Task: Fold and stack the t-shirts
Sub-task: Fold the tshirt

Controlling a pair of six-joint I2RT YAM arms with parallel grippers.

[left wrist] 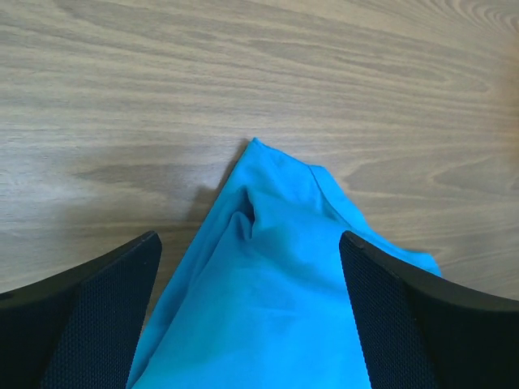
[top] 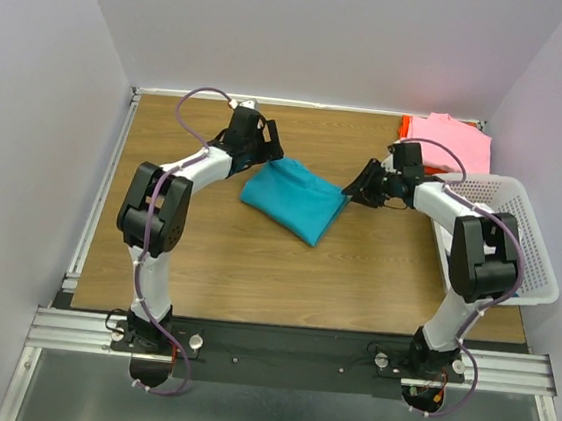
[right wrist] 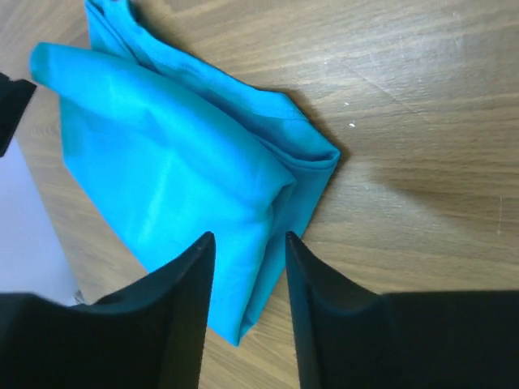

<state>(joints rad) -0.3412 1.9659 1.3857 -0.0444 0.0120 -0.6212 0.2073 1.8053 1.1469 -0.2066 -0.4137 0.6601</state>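
A teal t-shirt point(top: 294, 199) lies folded into a small bundle in the middle of the table. My left gripper point(top: 264, 154) is open at the shirt's upper left corner, its jaws wide on either side of the cloth point(left wrist: 268, 284) without closing on it. My right gripper point(top: 355, 190) is open at the shirt's right corner, its jaws a little apart above the folded edge point(right wrist: 203, 186). A pink t-shirt point(top: 457, 142) lies folded at the far right corner on an orange-red one point(top: 407, 125).
A white plastic lattice basket point(top: 525, 236) stands at the right edge of the table, beside the right arm. Grey walls close in the table on the left, back and right. A metal rail point(top: 286, 350) runs along the near edge.
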